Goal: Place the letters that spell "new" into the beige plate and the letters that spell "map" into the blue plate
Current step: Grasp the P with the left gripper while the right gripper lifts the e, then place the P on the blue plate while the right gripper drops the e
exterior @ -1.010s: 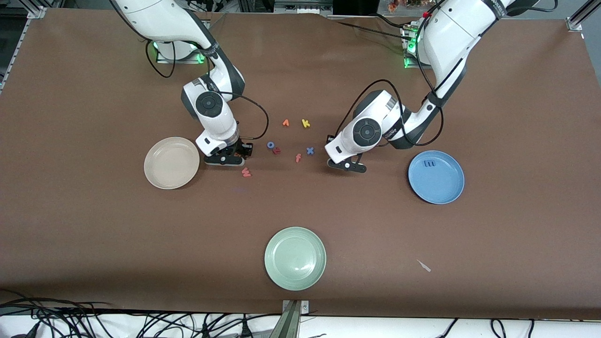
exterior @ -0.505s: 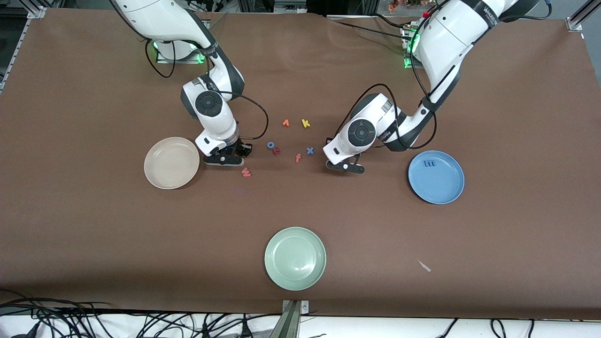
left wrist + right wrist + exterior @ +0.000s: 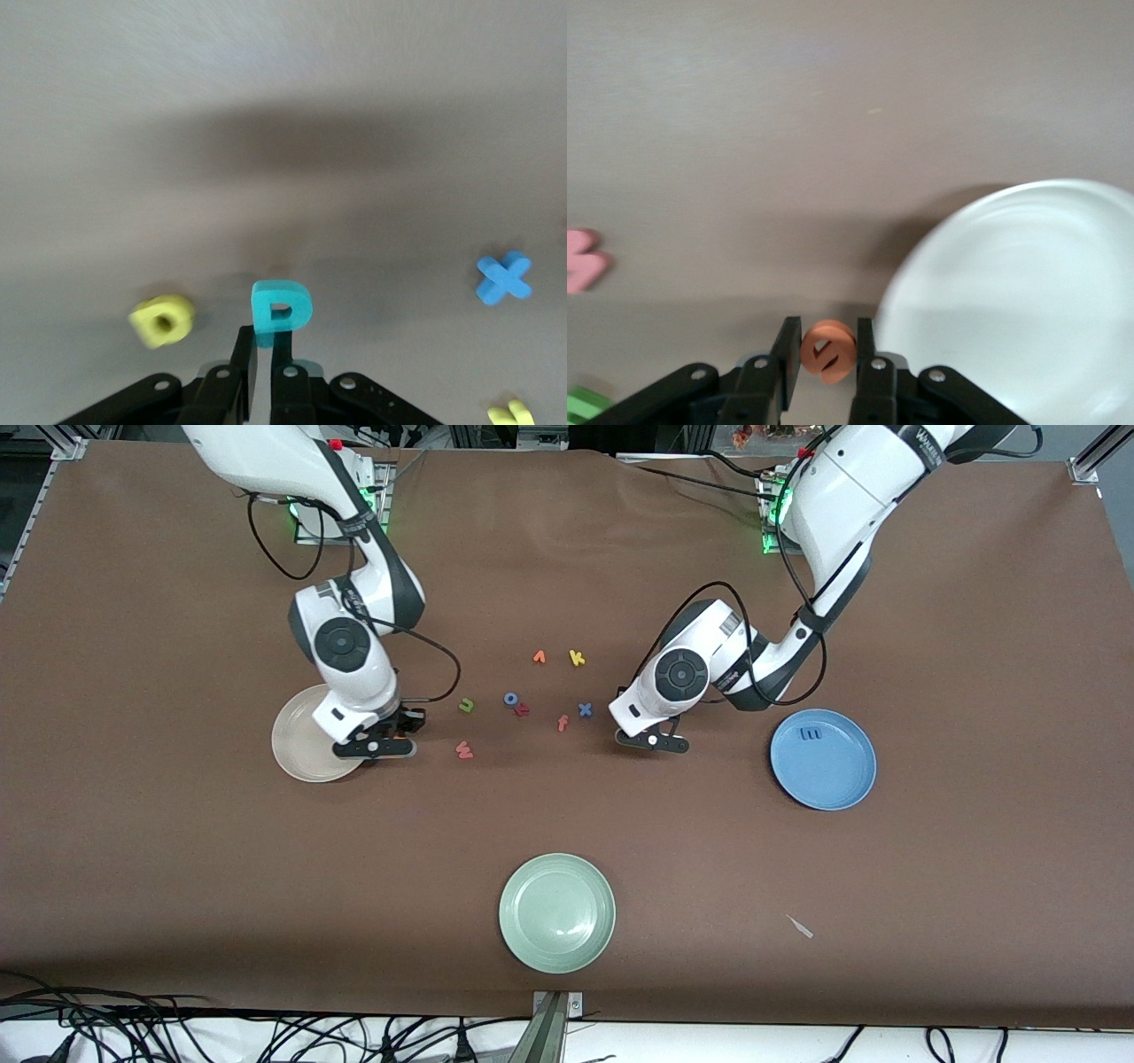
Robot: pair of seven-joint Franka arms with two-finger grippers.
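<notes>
The right end effector (image 3: 824, 354) is clenching the small orange foam letter e (image 3: 826, 351) over the desk just beside the round cream-beige plate (image 3: 301, 744), probably carrying it there because the e belongs to "new". The left end effector (image 3: 263, 367) is pinching the stem of the teal foam letter p (image 3: 281, 307), bound for the light blue plate (image 3: 837, 779), where the blue m (image 3: 811, 733) already lies. A second ago the right arm was over the letters, hiding the green n (image 3: 466, 705); the left fingers have closed.
</notes>
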